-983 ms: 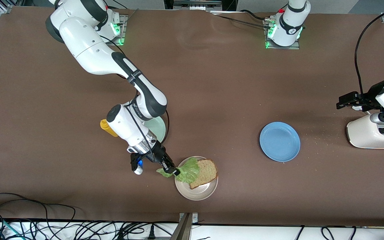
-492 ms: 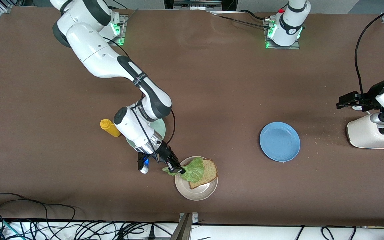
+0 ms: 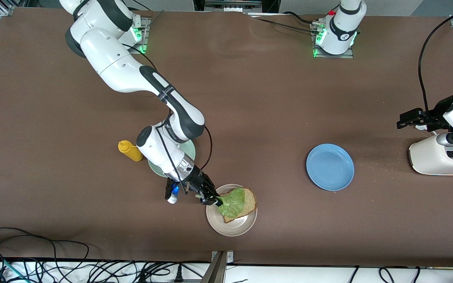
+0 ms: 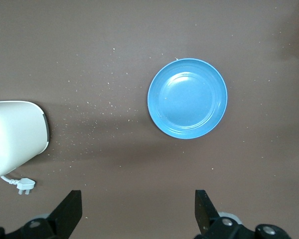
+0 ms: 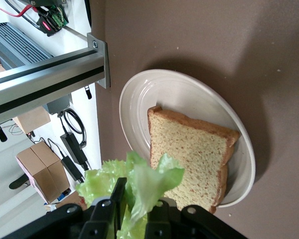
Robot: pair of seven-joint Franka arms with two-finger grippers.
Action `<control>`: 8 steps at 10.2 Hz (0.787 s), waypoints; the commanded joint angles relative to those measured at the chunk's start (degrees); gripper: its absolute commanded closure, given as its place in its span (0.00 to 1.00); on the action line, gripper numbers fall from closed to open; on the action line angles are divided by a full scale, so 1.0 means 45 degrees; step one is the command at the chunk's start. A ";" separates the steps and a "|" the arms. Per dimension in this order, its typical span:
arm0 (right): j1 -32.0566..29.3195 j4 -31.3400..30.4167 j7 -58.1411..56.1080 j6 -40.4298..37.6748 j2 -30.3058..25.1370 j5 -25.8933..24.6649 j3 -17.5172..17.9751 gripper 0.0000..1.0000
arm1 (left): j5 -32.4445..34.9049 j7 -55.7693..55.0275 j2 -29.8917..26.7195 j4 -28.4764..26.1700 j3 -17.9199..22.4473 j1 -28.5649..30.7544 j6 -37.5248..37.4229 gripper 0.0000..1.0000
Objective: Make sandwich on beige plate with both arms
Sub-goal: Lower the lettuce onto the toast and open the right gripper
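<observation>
One brown bread slice lies on the beige plate, nearer the front camera than the mint-green plate. My right gripper is opening to release the crinkly green lettuce leaf over the plate's rim, the leaf draping onto the bread. In the right wrist view the lettuce is between the opening fingers, above the bread and plate. A second bread slice is not in view. My left gripper waits open at the left arm's end of the table; its fingers stand wide apart.
A blue plate lies toward the left arm's end, also in the left wrist view. A mint-green plate and yellow bottle sit under the right arm. A white appliance stands near the left gripper. Crumbs dot the table.
My right gripper has carried the lettuce toward the beige plate, from beside its rim to over the rim, so the leaf now lies more on the bread. The left arm has not moved.
</observation>
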 commanded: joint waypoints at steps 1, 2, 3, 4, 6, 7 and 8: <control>0.0142 0.0573 0.0182 0.0073 0.0555 0.0167 0.0182 0.59 | -0.0226 -0.0056 -0.0063 -0.0039 -0.0034 0.0064 -0.0098 0.00; 0.0142 0.0573 0.0222 0.0073 0.0574 0.0167 0.0182 0.55 | -0.0226 -0.0057 -0.0063 -0.0039 -0.0034 0.0064 -0.0098 0.00; 0.0161 0.0573 0.0338 0.0073 0.0575 0.0186 0.0182 0.34 | -0.0226 -0.0057 -0.0063 -0.0039 -0.0034 0.0064 -0.0098 0.00; 0.0239 0.0573 0.0648 0.0073 0.0555 0.0167 0.0182 0.29 | -0.0226 -0.0057 -0.0063 -0.0039 -0.0034 0.0064 -0.0098 0.00; 0.0239 0.0592 0.0846 0.0073 0.0536 0.0167 0.0182 0.14 | -0.0226 -0.0037 -0.0063 -0.0039 -0.0034 0.0064 -0.0098 0.00; 0.0162 0.0573 0.0808 -0.0120 0.0361 0.0148 0.0162 0.11 | -0.0226 -0.0056 -0.0063 -0.0039 -0.0034 0.0064 -0.0098 0.00; 0.0026 0.0553 0.0808 -0.0489 0.0089 0.0147 0.0143 0.06 | -0.0226 -0.0037 -0.0063 -0.0039 -0.0034 0.0064 -0.0098 0.00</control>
